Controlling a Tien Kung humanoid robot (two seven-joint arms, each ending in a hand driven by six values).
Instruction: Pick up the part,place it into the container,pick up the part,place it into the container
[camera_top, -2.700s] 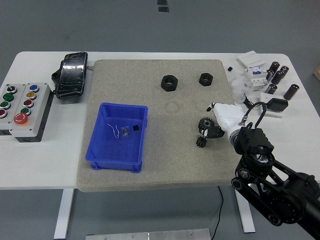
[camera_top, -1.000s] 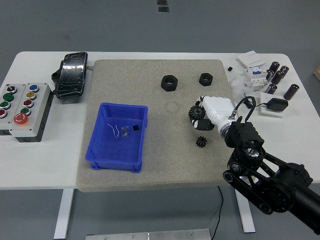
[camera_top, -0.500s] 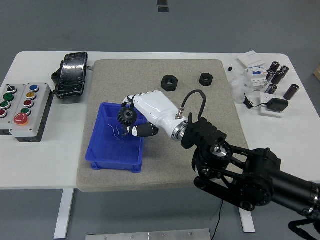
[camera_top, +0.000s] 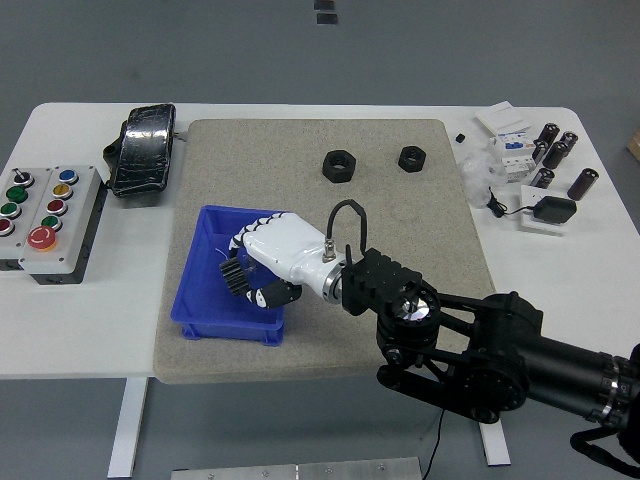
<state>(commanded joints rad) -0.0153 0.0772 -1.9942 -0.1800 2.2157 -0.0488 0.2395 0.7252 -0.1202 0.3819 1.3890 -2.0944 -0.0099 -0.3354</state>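
My right hand (camera_top: 250, 272), white with black fingertips, reaches in from the lower right and is shut on a black gear (camera_top: 232, 273). It holds the gear inside the blue container (camera_top: 196, 262), low over the container's floor near the middle. Two black hex nuts (camera_top: 339, 165) (camera_top: 412, 158) lie at the back of the grey mat (camera_top: 400, 210). The small gear seen earlier on the mat is hidden behind my arm. The left arm is out of view.
A grey button box (camera_top: 50, 212) and a black pouch (camera_top: 145, 148) sit at the table's left. Small black cylinders, white electrical parts (camera_top: 515, 140) and a black adapter (camera_top: 550, 210) lie at the back right.
My right hand took the large gear off the mat's right side and carried it left. It now sits higher, inside the blue container.
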